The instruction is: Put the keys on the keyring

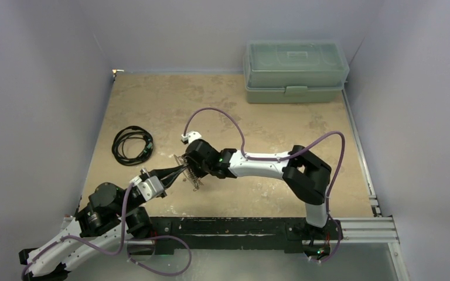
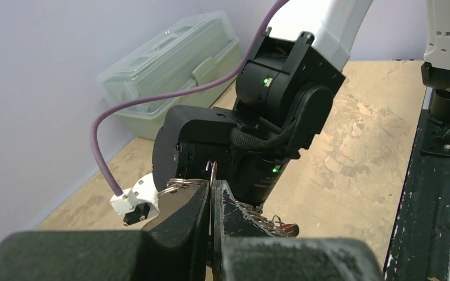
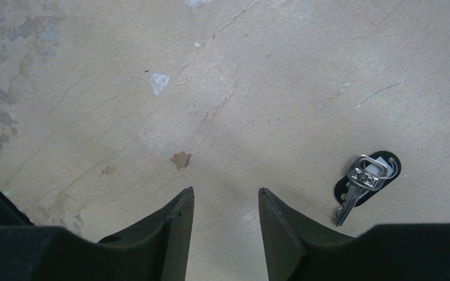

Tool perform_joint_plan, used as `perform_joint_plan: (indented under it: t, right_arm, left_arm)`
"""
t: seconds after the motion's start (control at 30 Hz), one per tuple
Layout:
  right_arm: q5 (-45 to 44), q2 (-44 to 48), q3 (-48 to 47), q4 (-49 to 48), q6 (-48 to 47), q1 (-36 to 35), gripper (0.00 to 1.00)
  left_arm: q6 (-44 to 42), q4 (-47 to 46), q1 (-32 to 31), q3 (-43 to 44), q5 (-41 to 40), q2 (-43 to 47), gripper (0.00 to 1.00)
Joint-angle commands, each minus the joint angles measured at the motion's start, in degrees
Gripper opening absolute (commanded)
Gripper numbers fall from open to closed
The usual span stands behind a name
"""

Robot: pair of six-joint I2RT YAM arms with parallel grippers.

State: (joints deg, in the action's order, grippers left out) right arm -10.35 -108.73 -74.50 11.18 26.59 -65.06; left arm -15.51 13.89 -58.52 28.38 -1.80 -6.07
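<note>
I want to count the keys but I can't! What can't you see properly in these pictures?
Top view: the keyring is too small to count keys on.
Left wrist view: the left gripper is shut on a thin metal loop; its fingers hide the rest.
Right wrist view: the open right gripper shows only table and one key on a dark shape; maybe another key, can't tell.

Mottled tan table [image 1: 281, 120], lidded box [image 1: 296, 70], coiled cable [image 1: 132, 144], key [image 3: 357, 184]

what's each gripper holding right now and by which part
Left fingers pinch the keyring by its thin edge. The right gripper is open and holds nothing.
</note>
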Motion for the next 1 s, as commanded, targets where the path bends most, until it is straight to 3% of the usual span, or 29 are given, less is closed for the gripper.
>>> perform_joint_plan:
  t: [0.0, 0.2, 0.5, 0.7, 0.97]
  right_arm:
    - [-1.60, -2.84, 0.59, -2.77, 1.49, 1.47, 0.48]
    - [-2.01, -4.33, 3.21, -1.66, 2.88, 4.93, 0.47]
    - [-7.76, 5.61, 12.95, 2.51, 2.54, 11.12, 0.48]
    - [-15.07, 8.08, 14.37, 5.56, 0.22, 14.98, 0.49]
    - [1.61, 14.41, 13.41, -1.71, 3.55, 14.96, 0.45]
  left_arm:
    - [1.07, -3.87, 0.33, 0.19, 0.48, 0.61, 0.00]
    - [1.09, -3.69, 0.34, 0.10, 0.40, 0.74, 0.00]
    - [1.18, -3.76, 0.34, 0.15, 0.42, 0.56, 0.00]
    - [1.27, -3.52, 0.34, 0.18, 0.57, 0.28, 0.00]
    - [1.16, -3.73, 0.34, 0.10, 0.57, 0.35, 0.00]
